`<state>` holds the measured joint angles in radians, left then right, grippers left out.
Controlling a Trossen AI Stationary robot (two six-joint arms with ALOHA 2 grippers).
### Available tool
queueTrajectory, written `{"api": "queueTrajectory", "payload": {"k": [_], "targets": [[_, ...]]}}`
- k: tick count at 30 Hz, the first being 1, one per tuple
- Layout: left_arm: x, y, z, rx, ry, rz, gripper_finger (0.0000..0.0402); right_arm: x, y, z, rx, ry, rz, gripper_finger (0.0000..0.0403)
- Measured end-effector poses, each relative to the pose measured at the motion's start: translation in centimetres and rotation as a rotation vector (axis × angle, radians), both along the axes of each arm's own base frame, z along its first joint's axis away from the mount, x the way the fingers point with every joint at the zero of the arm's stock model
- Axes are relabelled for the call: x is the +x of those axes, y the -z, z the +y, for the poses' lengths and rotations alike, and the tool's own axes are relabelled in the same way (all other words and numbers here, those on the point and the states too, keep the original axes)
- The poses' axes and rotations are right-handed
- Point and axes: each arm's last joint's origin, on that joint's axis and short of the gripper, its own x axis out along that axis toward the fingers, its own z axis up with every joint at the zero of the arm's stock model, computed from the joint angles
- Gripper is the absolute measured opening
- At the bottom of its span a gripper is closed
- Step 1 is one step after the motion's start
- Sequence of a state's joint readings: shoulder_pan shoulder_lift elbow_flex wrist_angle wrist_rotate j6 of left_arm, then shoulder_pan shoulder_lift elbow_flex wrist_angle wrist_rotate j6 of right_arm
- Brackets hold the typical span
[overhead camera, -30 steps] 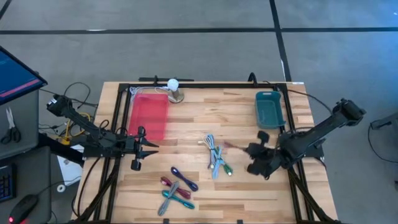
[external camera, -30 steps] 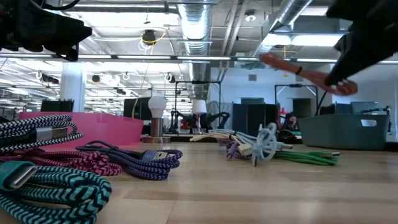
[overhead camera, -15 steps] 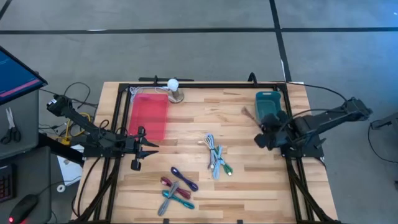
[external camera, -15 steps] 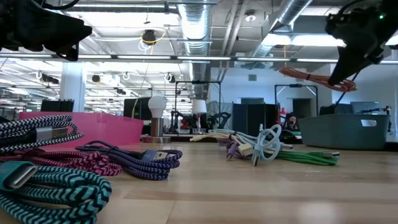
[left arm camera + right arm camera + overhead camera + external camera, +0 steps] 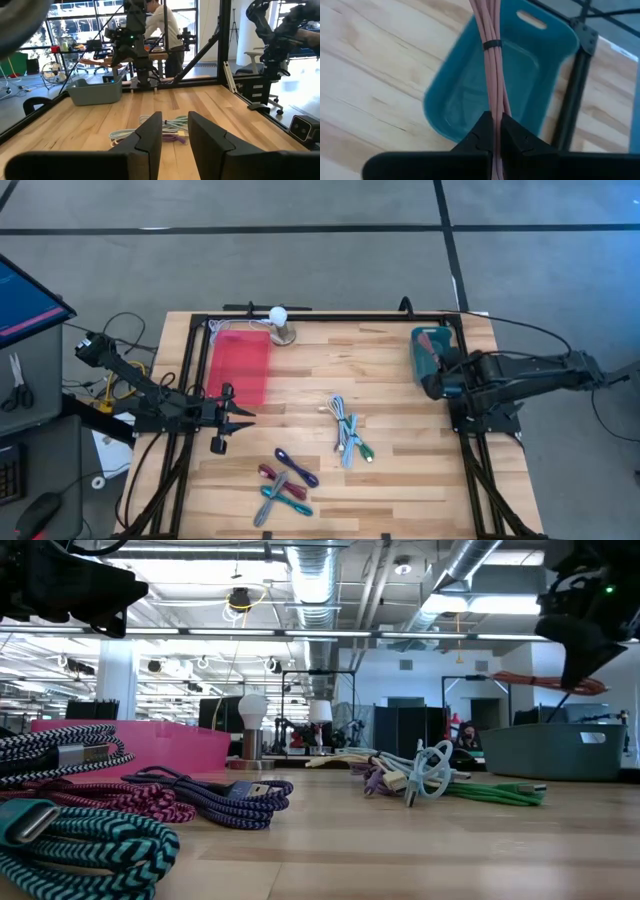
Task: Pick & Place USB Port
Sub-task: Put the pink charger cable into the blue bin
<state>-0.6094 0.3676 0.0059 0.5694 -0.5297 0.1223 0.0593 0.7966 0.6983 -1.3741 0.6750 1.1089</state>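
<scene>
The task's thing is a salmon-pink USB cable (image 5: 493, 65), folded into a long thin bundle and cinched by a dark tie. The right gripper (image 5: 496, 131) clenches it between its fingertips and holds it in the air above the teal bin (image 5: 470, 95) at the table's right rear. Only the right wrist view shows the tie and the pinch; from above, much of the cable shows over the teal bin (image 5: 428, 366), beyond the right gripper. The low and left wrist views show the bundle (image 5: 545, 682) hanging clear of the bin's rim (image 5: 560, 730). The left gripper (image 5: 174, 131) waits at the table's left edge, fingers parted, facing the loose cables (image 5: 161, 131).
</scene>
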Motion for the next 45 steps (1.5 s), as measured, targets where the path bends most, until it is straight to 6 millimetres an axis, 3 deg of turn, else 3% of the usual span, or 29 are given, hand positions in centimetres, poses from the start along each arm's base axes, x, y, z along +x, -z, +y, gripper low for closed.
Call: {"api": "queueTrajectory", "payload": {"k": [26,35,45], "targets": [[0.0,0.0,0.0,0.002,0.0,0.003,0.0094,-0.3,0.3,-2.5,0.122,0.136,0.075,0.0],[0.0,0.0,0.0,0.002,0.0,0.003,0.0094,2.0,0.9,-4.1,0.106,0.127,0.052,0.0],[0.0,0.0,0.0,0.002,-0.001,0.003,0.0094,3.1,2.5,-5.8,0.144,0.202,0.186,0.0]]}}
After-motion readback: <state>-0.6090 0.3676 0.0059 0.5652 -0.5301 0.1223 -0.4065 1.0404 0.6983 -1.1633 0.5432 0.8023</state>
